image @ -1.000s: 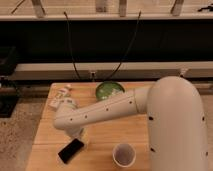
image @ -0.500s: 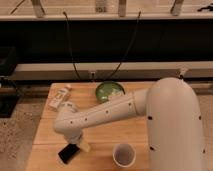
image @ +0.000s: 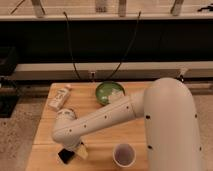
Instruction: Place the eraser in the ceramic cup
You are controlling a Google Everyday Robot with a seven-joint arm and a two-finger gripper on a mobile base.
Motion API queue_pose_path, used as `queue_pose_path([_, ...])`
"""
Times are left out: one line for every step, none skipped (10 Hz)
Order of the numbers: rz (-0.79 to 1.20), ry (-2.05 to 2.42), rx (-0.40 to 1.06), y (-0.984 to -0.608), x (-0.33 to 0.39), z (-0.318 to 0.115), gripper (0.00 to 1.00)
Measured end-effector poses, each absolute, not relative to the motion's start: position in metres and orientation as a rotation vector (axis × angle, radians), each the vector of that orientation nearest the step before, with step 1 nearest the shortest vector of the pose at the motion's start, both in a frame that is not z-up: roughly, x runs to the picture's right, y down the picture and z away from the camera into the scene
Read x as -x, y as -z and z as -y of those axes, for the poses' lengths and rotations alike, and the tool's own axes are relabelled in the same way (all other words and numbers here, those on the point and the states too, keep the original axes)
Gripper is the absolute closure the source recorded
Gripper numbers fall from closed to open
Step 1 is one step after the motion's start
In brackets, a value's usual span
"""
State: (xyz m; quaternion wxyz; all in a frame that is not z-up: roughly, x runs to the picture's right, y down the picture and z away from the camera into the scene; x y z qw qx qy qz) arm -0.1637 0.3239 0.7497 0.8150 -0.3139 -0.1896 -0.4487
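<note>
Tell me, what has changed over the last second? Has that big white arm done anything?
The arm has sunk lower and slightly left, bringing the gripper down beside the eraser near the table's front edge. It is open and has not taken hold. The eraser, the ceramic cup and the green bowl have stayed where they were.

Light wooden table (image: 102,150) on a speckled grey floor (image: 20,130). Behind, dark wall (image: 165,40), pale ledge (image: 150,70), two black cables (image: 70,50) hanging down. Gripper (image: 72,150) low over the table's near edge.
</note>
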Motion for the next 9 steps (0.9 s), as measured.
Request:
queue_pose_path([0.405, 0.954, 0.67, -0.751, 0.164, -0.325, 0.2])
queue_pose_path([0.407, 0.947, 0.67, -0.754, 0.163, -0.324, 0.2])
queue_pose_path([0.41, 0.943, 0.67, -0.756, 0.161, -0.323, 0.2])
queue_pose_path([0.411, 0.938, 0.669, -0.758, 0.16, -0.321, 0.2])
queue_pose_path([0.411, 0.933, 0.667, -0.759, 0.158, -0.319, 0.2])
queue_pose_path([0.411, 0.924, 0.663, -0.761, 0.155, -0.316, 0.2])
queue_pose_path([0.409, 0.918, 0.66, -0.763, 0.152, -0.314, 0.2])
queue_pose_path([0.407, 0.913, 0.658, -0.764, 0.15, -0.312, 0.2])
queue_pose_path([0.404, 0.907, 0.658, -0.765, 0.147, -0.309, 0.23])
